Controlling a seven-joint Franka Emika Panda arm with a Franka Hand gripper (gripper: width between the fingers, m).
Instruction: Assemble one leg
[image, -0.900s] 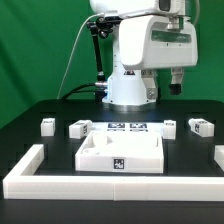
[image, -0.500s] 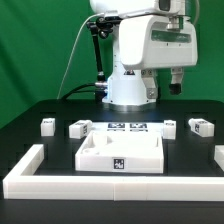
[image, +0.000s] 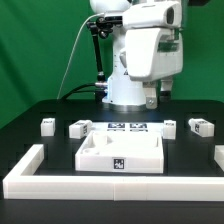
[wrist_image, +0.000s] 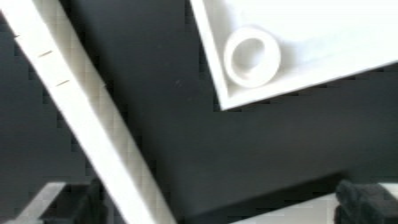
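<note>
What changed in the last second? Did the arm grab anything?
The arm's head and its end effector swung toward the exterior view's left. It took hold of nothing, and its jaws stand open and empty. The four legs, the tray-like part, the marker board and the border wall stayed put.

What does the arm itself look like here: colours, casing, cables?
The arm is glossy white, with rounded casings and a broad round base. A thin pale cable arcs down beside it. The gripper has a boxy white body and pale grey fingers.
</note>
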